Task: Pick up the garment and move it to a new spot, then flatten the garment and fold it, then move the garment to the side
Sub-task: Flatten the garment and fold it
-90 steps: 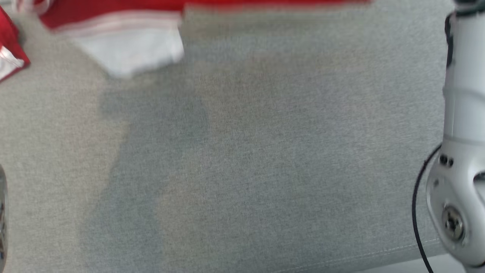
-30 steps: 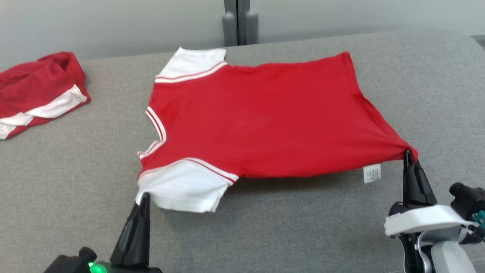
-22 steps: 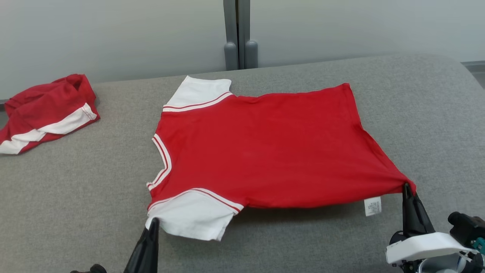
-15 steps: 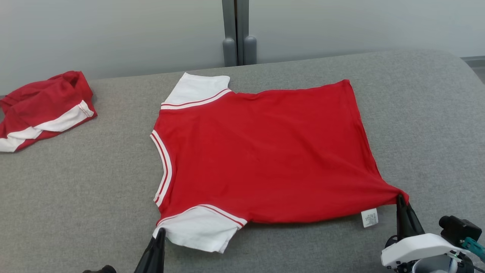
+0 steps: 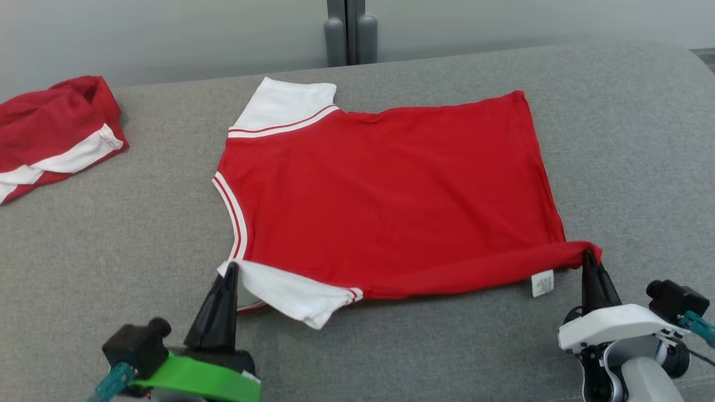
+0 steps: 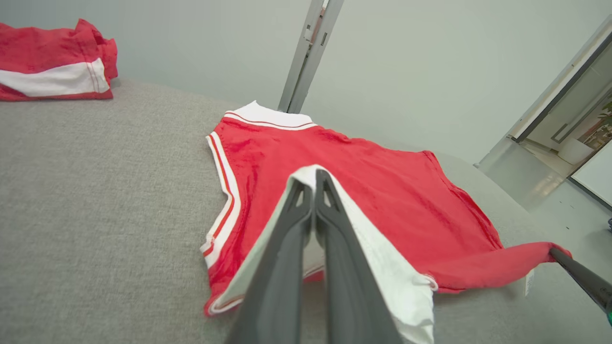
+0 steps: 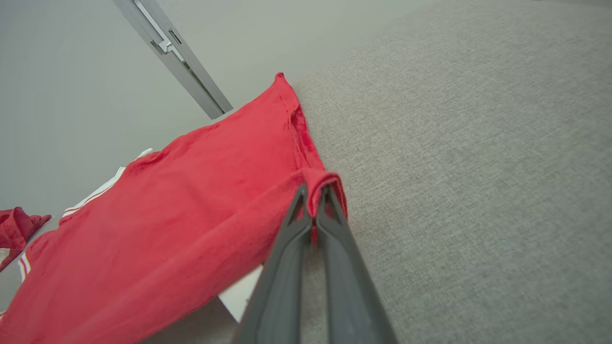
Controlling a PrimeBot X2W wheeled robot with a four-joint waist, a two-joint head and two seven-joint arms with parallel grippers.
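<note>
A red T-shirt (image 5: 391, 190) with white sleeves and striped trim lies spread on the grey cushion, neck to the left. Its near edge is lifted and curls over toward the far side. My left gripper (image 5: 230, 269) is shut on the near white sleeve (image 5: 290, 293); in the left wrist view the left gripper (image 6: 314, 177) pinches that sleeve (image 6: 377, 253). My right gripper (image 5: 588, 258) is shut on the near hem corner (image 5: 581, 250), seen in the right wrist view as a small red fold (image 7: 321, 184) in the right gripper (image 7: 314, 197). A white care label (image 5: 542, 282) hangs by that corner.
A second red and white garment (image 5: 53, 131) lies crumpled at the far left of the cushion (image 5: 111, 245). A grey post (image 5: 351, 30) stands behind the far edge against a pale wall. Bare cushion lies to the right of the shirt.
Both grippers have lifted the shirt's near edge and carried it away from me, so the near sleeve and hem now roll over the body. The head camera has also shifted.
</note>
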